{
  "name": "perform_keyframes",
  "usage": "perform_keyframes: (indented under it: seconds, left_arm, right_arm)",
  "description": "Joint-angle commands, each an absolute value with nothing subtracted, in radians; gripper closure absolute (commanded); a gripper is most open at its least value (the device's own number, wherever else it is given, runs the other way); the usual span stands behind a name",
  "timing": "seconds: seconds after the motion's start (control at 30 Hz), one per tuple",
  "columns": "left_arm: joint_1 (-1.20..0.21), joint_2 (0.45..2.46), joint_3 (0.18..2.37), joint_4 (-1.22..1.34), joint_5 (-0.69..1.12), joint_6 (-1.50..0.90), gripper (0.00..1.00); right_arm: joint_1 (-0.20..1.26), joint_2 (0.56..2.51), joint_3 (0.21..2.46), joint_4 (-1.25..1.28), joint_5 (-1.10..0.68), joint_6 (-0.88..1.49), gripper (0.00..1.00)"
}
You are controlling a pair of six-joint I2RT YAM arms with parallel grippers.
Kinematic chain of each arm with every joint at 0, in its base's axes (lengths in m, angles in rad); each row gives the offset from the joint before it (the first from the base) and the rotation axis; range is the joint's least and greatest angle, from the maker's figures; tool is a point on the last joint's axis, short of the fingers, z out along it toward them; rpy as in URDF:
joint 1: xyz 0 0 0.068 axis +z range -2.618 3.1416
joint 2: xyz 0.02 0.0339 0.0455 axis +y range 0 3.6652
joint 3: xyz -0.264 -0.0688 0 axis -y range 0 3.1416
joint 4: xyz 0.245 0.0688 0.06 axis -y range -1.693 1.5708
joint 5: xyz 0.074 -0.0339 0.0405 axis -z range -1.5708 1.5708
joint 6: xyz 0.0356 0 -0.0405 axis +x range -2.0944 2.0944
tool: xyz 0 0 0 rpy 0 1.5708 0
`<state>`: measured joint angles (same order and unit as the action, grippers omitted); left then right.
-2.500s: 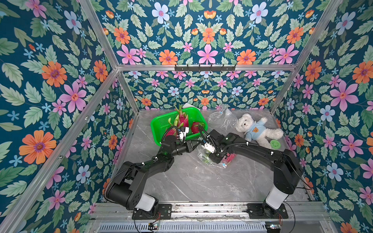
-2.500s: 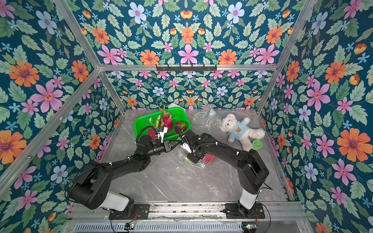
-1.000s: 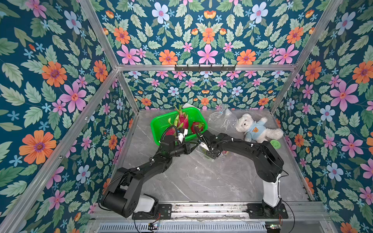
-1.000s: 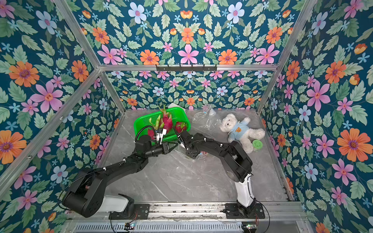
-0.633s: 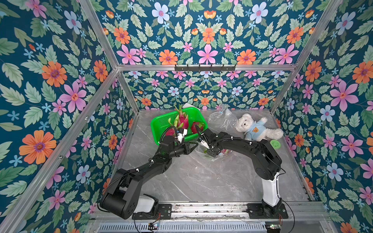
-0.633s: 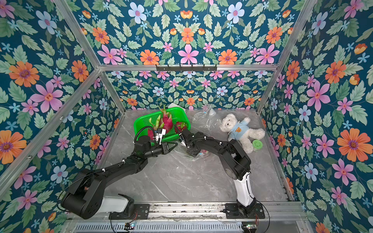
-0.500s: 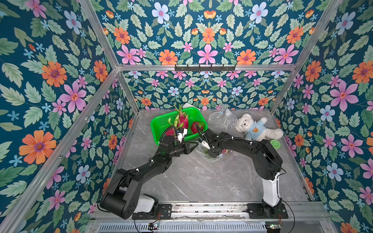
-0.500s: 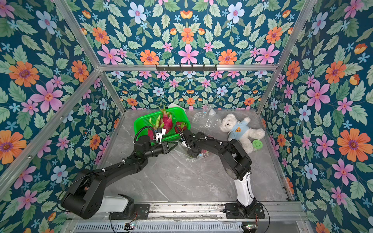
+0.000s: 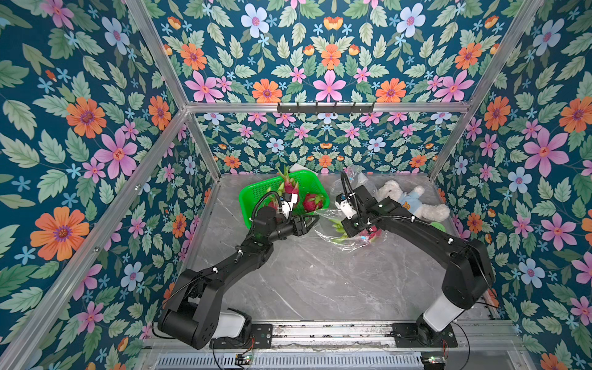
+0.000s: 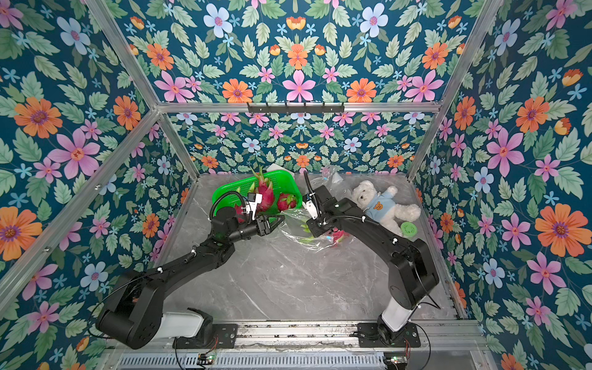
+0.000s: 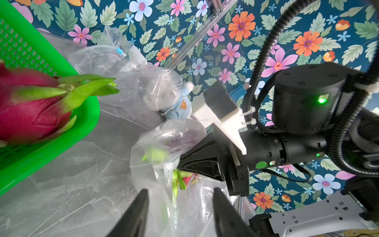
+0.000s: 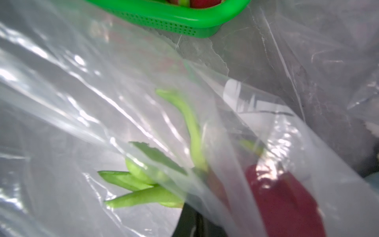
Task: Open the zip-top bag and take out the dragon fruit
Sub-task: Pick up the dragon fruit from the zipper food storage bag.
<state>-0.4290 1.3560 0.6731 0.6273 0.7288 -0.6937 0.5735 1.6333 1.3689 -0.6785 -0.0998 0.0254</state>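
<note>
- Pulling the mouth apart looks like the step in hand. The right gripper (image 11: 180, 162) is pinched tight on one film of the clear, crinkled plastic zip-top bag (image 9: 325, 235). The left gripper (image 11: 180, 189) should take the opposite lip, close to the seal rather than on loose film.
- The left gripper stands wide, with bag film between its black fingers and nothing gripped.
- The oval magenta dragon fruit with green scales (image 12: 287, 201) lies inside the bag, at one o'clock from the centre of the grey marble table (image 9: 304, 282). Others sit in the bright green perforated plastic basket (image 9: 253, 192) at eleven.
- Both arms reach low from six o'clock with elbows out. The wrists converge on the bag, left from nine and right from three.
</note>
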Motion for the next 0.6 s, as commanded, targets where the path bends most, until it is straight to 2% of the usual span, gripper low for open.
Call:
perform_keyframes:
  seconds: [0.0, 0.03, 0.3, 0.57]
  left_arm:
    - [-0.427, 1.336, 0.674, 0.616, 0.708, -0.656, 0.11]
    - [-0.426, 1.326, 0.664, 0.622, 0.705, -0.656, 0.01]
    - [-0.428, 1.297, 0.541, 0.699, 0.691, -0.672, 0.01]
    - [-0.466, 1.443, 0.459, 1.117, 0.784, -0.894, 0.01]
  right_arm:
    - [0.562, 1.576, 1.311, -0.565, -0.210, 0.215, 1.00]
    - [0.556, 1.559, 1.283, -0.520, -0.219, 0.254, 1.00]
    - [0.506, 1.478, 1.099, -0.223, -0.303, 0.508, 1.00]
    - [0.501, 1.398, 0.970, -0.050, -0.270, 0.654, 1.00]
